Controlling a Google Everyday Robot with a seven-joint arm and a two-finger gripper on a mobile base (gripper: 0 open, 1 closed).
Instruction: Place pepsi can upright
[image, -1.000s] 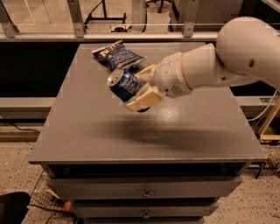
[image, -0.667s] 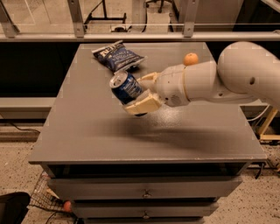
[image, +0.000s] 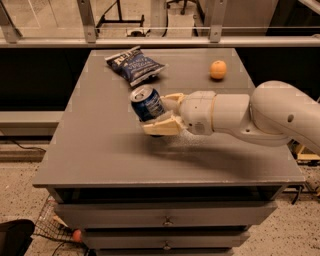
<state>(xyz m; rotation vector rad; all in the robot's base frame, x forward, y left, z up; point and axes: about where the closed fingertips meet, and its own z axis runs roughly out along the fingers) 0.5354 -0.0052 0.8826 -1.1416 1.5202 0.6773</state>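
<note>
Blue pepsi can (image: 147, 103) clamped in pincer (image: 156, 114), slightly tilted, over table (image: 100, 150).

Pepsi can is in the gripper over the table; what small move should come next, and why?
Probably ease the gripper straight down until the base of the pepsi can meets the table. The fingers are shut on the can, its silver top up and slightly tilted, seemingly just above the surface, well apart from the chip bag and the orange.
</note>
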